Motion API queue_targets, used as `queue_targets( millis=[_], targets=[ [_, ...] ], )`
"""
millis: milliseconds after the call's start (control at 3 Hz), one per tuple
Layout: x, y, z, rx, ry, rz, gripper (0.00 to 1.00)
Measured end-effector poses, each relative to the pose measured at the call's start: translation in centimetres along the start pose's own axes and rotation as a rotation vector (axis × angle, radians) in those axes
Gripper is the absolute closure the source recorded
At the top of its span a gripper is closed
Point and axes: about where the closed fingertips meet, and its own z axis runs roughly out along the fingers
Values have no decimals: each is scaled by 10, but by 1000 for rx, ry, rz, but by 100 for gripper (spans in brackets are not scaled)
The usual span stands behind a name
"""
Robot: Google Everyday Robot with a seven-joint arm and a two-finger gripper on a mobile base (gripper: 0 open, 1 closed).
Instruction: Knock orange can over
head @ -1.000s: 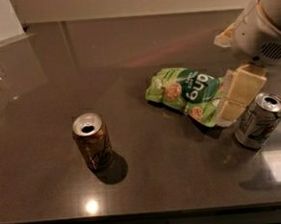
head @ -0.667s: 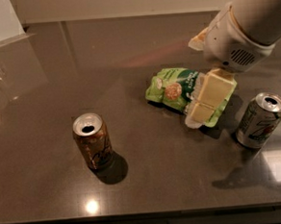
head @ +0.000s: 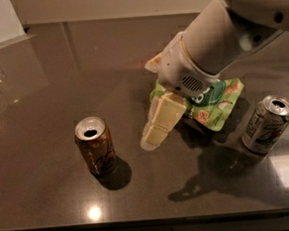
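Leftward since before, pincer (head: 157, 126), wide open, hangs near upright orange can (head: 95, 145), half-hiding green bag (head: 218, 107).

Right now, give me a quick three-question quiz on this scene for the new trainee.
1. True or false: the orange can stands upright, untouched.
2. Where is the tool? A: touching the orange can. B: between the orange can and the white-and-green can, beside the green snack bag. C: resting on the white-and-green can.
3. How many cans stand on the table?
Key: 1 true; 2 B; 3 two.
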Motion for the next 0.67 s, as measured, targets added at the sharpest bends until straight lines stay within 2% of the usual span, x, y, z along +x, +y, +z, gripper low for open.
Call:
queue_targets(
  millis=[667],
  targets=[
    [-39,35,58,-126,-102,-68,0]
  ],
)
